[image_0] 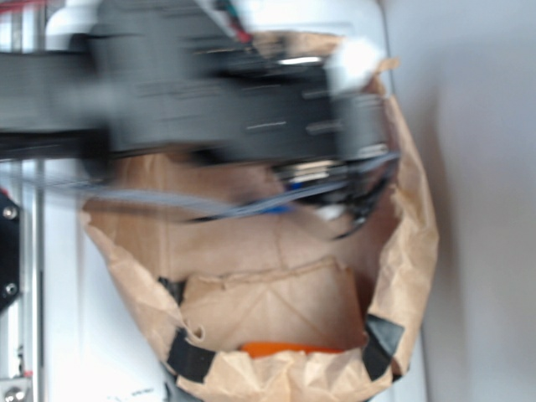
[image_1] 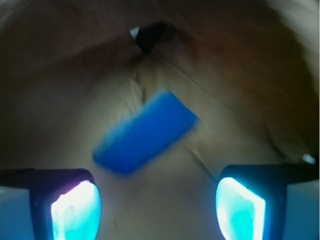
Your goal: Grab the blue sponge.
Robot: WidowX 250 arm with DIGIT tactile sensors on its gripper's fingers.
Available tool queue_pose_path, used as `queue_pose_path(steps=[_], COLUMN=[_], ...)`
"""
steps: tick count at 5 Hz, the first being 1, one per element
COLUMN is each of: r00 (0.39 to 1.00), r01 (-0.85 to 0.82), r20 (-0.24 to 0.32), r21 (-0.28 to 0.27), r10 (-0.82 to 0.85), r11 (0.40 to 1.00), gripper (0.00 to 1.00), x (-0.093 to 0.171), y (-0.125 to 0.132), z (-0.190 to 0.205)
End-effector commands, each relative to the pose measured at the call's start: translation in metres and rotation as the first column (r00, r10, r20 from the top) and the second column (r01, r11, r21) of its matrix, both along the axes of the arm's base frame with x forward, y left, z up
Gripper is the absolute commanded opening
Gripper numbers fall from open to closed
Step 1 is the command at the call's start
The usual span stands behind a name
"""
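The arm hangs over a crumpled brown paper bag whose mouth is rolled wide, and it is blurred in the exterior view, so little of it reads clearly there. From the wrist view the claw is spread wide, its two pale fingers at either side with nothing between them. The blue sponge lies on the bag's floor ahead of the claw and a little toward its left finger, clear of both fingers and turned on a slant to the line between them. That wide spread looks chosen to let the fingers straddle the block; because of the slant, I'd judge the wrist needs a twist, or the pinch will catch it corner to corner. A flat orange object sits at the bag's near edge, well apart from the claw.
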State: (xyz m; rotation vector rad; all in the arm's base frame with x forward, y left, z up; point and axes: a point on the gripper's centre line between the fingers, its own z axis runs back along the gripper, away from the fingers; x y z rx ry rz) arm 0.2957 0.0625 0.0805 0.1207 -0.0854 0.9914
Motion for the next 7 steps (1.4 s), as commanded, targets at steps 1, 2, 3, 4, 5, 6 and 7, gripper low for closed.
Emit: queue_pose_path(steps=[1,2,3,4,5,6,7], r00=[0.998,0.998,0.998,0.998,0.988,0.972,0.954], r01=[-0.035,-0.035,-0.035,-0.035,-0.091,-0.111,-0.095], r20=[0.052,0.052,0.052,0.052,0.12,0.194,0.269], r21=[0.012,0.012,0.012,0.012,-0.06,-0.112,-0.139], r10=[0.034,0.034,0.034,0.034,0.097,0.131,0.13], r11=[0.999,0.999,0.999,0.999,0.994,0.988,0.986], gripper=[1.0,1.0,1.0,1.0,1.0,1.0,1.0], x=[0.0,0.0,0.0,0.0,0.0,-0.003,-0.014], y=[0.013,0.013,0.013,0.013,0.02,0.025,0.029], z=[0.017,0.017,0.017,0.017,0.014,0.011,0.01])
